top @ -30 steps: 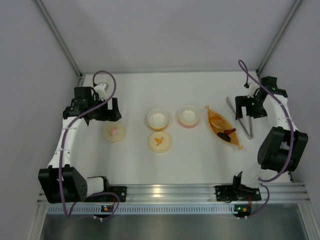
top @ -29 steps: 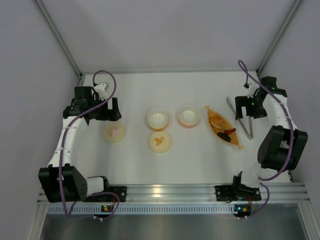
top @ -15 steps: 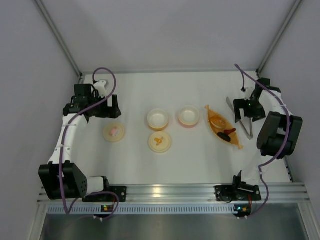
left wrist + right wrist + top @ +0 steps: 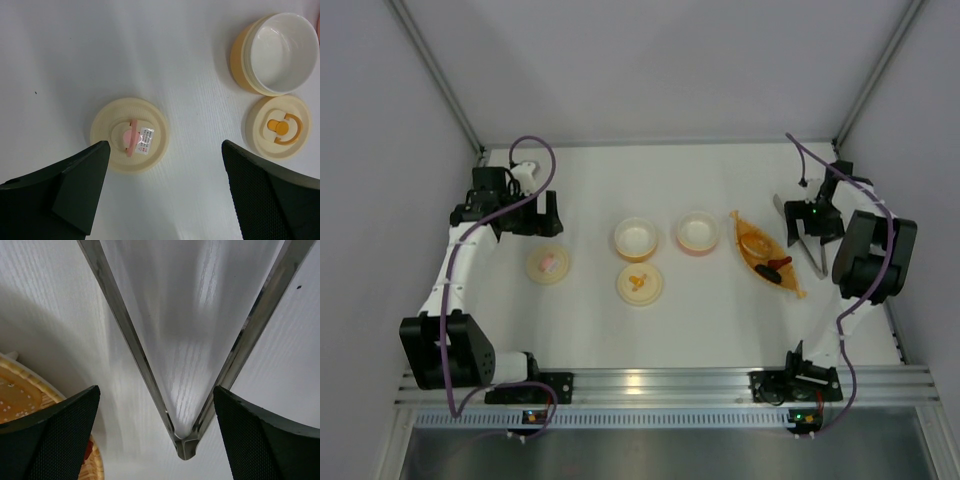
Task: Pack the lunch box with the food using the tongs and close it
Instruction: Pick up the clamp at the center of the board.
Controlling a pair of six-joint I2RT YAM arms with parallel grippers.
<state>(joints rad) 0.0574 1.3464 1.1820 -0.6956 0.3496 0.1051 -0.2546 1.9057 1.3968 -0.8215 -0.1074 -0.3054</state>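
Note:
The grey metal tongs (image 4: 816, 260) lie on the table at the far right, their two arms (image 4: 125, 325) meeting at the joined end (image 4: 186, 446). My right gripper (image 4: 156, 388) hangs open just above them, its fingers straddling the joined end without touching it. The food sits in an orange boat-shaped tray (image 4: 745, 222): a tan bun (image 4: 757, 240), a dark sausage piece (image 4: 771, 275) and a red bit (image 4: 773, 274). The lunch box stands as two uncovered bowls, one orange (image 4: 636, 238) and one pink (image 4: 698, 232). My left gripper (image 4: 165, 150) is open and empty above a cream lid (image 4: 107, 150).
Two cream lids lie on the table, one with a pink mark (image 4: 548, 264) and one with an orange mark (image 4: 640, 283). The tray's edge (image 4: 20, 405) lies close to the left of the right fingers. Grey walls close in the table at the sides and back.
The right arm has lowered its gripper toward the tongs. The left gripper has drifted slightly toward the back.

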